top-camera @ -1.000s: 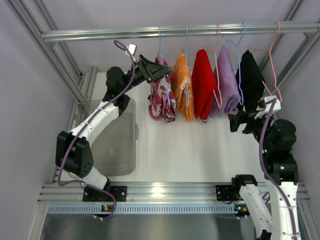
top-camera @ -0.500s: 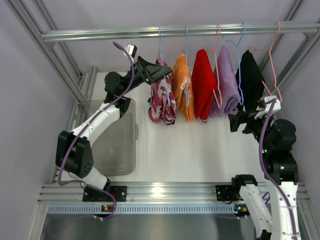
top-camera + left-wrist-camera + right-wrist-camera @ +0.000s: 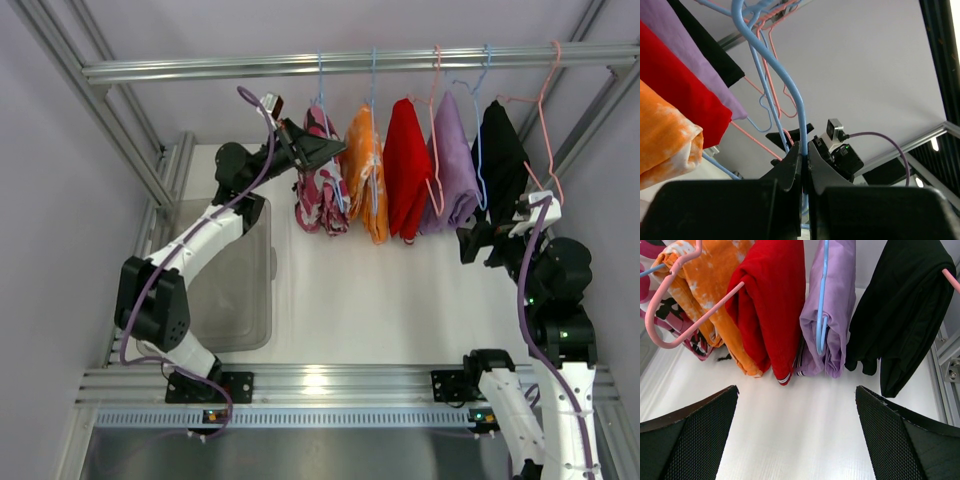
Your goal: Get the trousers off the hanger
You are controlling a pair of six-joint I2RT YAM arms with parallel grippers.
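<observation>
The pink-white-black camouflage trousers (image 3: 322, 192) hang folded over a blue hanger (image 3: 320, 82) at the left end of the rail. My left gripper (image 3: 312, 148) is shut on that hanger's wire (image 3: 799, 107) just above the cloth. In the left wrist view the jaws (image 3: 804, 150) pinch the blue wire between them. The orange trousers with white blotches (image 3: 366, 180) (image 3: 665, 135) (image 3: 715, 285) hang on the hanger beside it. My right gripper (image 3: 478, 243) (image 3: 796, 388) stands open low at the right, below the clothes, holding nothing. A corner of the camouflage trousers (image 3: 692, 345) shows in the right wrist view.
Red (image 3: 405, 170), purple (image 3: 455, 165) and black (image 3: 500, 160) garments hang further right on the metal rail (image 3: 200, 70). A clear plastic bin (image 3: 235, 285) sits on the white table under the left arm. Frame posts stand at both sides.
My left gripper has closed onto the blue hanger wire and shifted slightly right. The camouflage trousers have swung a little with it. The right arm has not moved.
</observation>
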